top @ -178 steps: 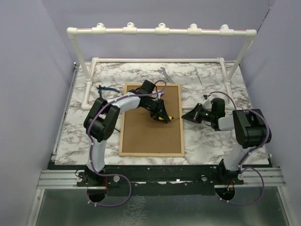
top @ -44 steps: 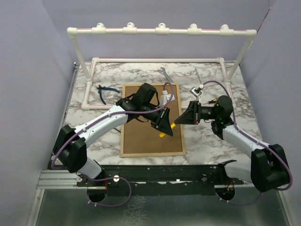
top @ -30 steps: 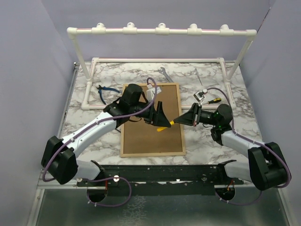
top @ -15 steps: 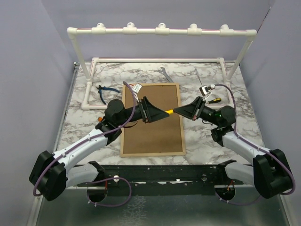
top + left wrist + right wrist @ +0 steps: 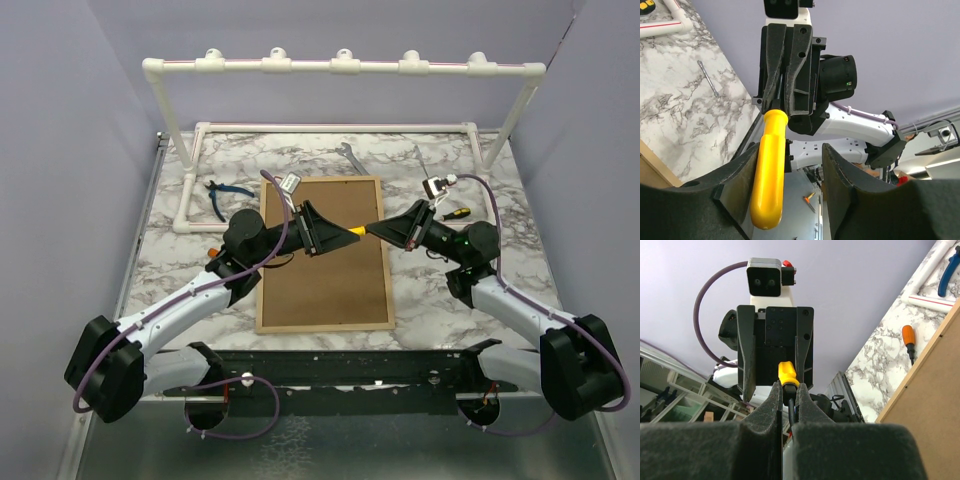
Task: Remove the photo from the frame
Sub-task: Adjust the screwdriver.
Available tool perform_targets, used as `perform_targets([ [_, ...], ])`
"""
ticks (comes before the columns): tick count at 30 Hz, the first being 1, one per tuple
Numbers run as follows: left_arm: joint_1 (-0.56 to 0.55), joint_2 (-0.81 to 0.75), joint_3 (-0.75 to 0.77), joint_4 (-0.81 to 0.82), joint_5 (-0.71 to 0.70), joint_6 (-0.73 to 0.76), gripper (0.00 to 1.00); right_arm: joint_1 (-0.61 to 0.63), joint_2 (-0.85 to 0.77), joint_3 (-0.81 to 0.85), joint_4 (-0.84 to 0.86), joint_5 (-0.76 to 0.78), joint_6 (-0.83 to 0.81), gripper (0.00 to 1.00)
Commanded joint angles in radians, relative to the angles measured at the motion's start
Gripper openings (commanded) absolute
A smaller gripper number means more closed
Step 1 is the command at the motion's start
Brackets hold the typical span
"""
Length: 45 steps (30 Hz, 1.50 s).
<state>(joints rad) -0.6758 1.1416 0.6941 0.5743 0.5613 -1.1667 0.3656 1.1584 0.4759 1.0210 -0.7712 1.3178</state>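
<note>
The frame (image 5: 325, 275) lies face down on the marble table, brown back up; its edge also shows in the right wrist view (image 5: 932, 405). The photo is hidden. Above the frame both grippers face each other with a yellow-handled screwdriver (image 5: 352, 232) level between them. My right gripper (image 5: 786, 387) is shut on the dark collar below the yellow handle (image 5: 788, 374). My left gripper (image 5: 790, 150) stands open around the handle (image 5: 769, 170), which lies against one finger with a gap to the other. From above, the left gripper (image 5: 333, 232) and right gripper (image 5: 377, 230) nearly meet.
Blue pliers (image 5: 228, 192) lie left of the frame. A wrench (image 5: 350, 155) and a thin metal tool (image 5: 420, 160) lie behind it, and an orange-handled screwdriver (image 5: 455, 212) to the left. A white PVC pipe rack (image 5: 340, 66) spans the back.
Both arms rose from the frame and turned tip to tip. The right gripper took the screwdriver's collar; the left jaws let go of the handle and widened around it.
</note>
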Motion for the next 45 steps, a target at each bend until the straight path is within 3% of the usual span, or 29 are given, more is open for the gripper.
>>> perform_targets([
  [1,-0.003,0.002,0.017,0.038,-0.016,-0.001,0.50,0.007,-0.001,0.023,-0.059,0.004,-0.017,0.01],
  [10,0.002,0.017,0.008,0.036,-0.019,-0.003,0.50,0.007,-0.048,0.044,-0.193,-0.013,-0.074,0.00],
  [15,0.007,0.013,0.008,0.036,-0.012,-0.006,0.41,0.007,-0.076,0.034,-0.237,0.006,-0.093,0.01],
  [22,0.019,0.009,-0.003,0.033,-0.006,-0.010,0.40,0.007,-0.085,0.038,-0.244,-0.004,-0.095,0.01],
  [27,0.027,0.003,-0.012,0.033,-0.003,-0.015,0.53,0.007,-0.095,0.039,-0.253,-0.008,-0.095,0.01],
  [29,0.028,0.004,-0.013,0.033,-0.001,-0.015,0.54,0.007,-0.098,0.039,-0.256,-0.007,-0.098,0.01],
  [32,0.029,0.008,-0.011,0.033,0.005,-0.020,0.48,0.007,-0.096,0.040,-0.263,-0.005,-0.103,0.01],
  [37,0.030,0.015,-0.009,0.033,0.017,-0.027,0.46,0.007,-0.081,0.039,-0.241,0.000,-0.097,0.01],
  [42,0.030,0.020,-0.007,0.033,0.017,-0.027,0.25,0.007,-0.068,0.044,-0.233,-0.007,-0.096,0.00],
  [45,0.030,0.027,-0.010,0.033,0.020,-0.030,0.19,0.007,-0.065,0.043,-0.233,-0.004,-0.096,0.01],
])
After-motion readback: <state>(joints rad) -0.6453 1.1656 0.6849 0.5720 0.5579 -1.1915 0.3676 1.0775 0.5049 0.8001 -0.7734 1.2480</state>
